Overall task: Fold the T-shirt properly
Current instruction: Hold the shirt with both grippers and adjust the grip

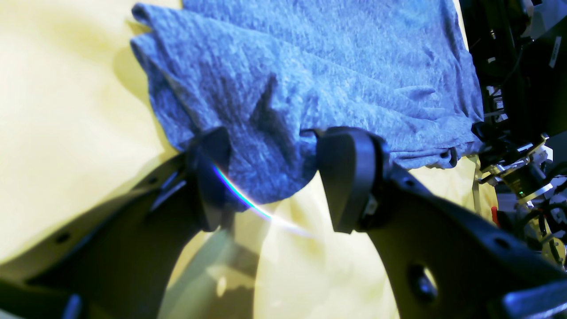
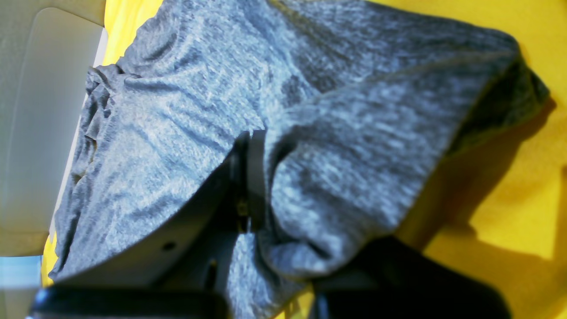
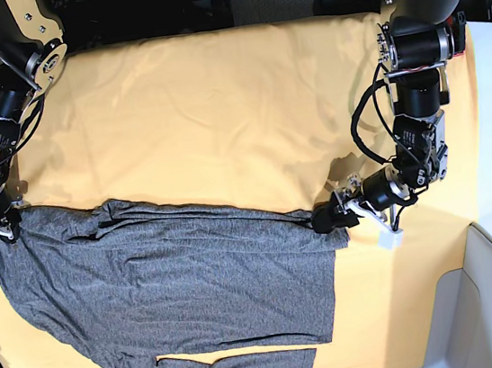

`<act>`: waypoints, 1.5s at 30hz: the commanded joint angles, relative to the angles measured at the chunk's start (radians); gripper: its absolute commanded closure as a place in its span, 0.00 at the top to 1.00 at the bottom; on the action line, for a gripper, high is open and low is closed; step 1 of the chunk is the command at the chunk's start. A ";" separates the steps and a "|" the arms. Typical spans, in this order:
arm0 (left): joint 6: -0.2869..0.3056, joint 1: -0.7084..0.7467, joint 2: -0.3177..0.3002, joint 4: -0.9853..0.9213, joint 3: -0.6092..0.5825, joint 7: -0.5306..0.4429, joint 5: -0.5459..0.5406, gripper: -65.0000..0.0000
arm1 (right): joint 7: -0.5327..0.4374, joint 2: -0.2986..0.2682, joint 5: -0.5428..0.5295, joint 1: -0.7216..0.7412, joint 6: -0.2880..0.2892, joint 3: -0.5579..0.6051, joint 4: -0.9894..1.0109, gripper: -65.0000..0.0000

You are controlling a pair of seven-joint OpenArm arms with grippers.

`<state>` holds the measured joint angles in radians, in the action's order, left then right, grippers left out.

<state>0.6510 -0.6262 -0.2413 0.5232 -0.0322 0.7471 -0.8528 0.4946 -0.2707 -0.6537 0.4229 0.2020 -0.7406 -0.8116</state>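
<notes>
On the yellow tabletop, right claw pinches the T-shirt corner; left claw stands spread at its opposite edge.

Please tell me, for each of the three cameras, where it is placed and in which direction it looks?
Left wrist: on the left arm, facing past the open left gripper to the T-shirt.
Right wrist: on the right arm, close to the right gripper, shut on grey fabric.
Base: high above, looking down; both arms show.
All views share the T-shirt and the yellow-orange table cloth.
</notes>
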 commanded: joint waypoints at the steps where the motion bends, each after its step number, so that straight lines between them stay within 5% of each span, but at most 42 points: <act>1: -0.041 -0.022 -0.028 0.005 -0.002 0.015 0.017 0.53 | 0.029 -0.002 -0.016 -0.002 -0.020 -0.001 0.004 0.04; 15: -0.046 -0.013 -0.080 0.005 -0.002 0.013 0.017 0.53 | 0.025 -0.002 -0.016 -0.002 -0.020 -0.001 0.004 0.04; 26: -0.046 0.004 0.033 0.005 -0.005 0.013 0.019 0.53 | 0.025 -0.002 -0.016 -0.012 -0.020 -0.001 0.004 0.04; 32: -0.046 0.001 0.041 0.005 -0.005 0.013 0.019 0.53 | 0.025 -0.002 -0.016 -0.012 -0.020 -0.001 0.004 0.04; 35: -0.046 0.001 0.040 0.005 -0.005 0.013 0.019 0.42 | 0.025 -0.002 -0.016 -0.012 -0.020 -0.001 0.004 0.04; 40: -0.046 0.001 0.035 0.001 -0.005 -0.034 0.019 0.00 | 0.028 -0.002 -0.016 -0.014 -0.020 -0.001 0.004 0.04; 45: -0.046 0.004 0.021 0.005 0.002 -0.039 0.019 0.00 | 0.029 -0.005 -0.016 -0.034 -0.020 -0.001 -0.009 0.00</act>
<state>0.6132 -0.6064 -0.2100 0.5236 -0.0326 0.7029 -0.8234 0.4942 -0.2707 -0.6579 0.4011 0.2142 -0.7395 -0.8257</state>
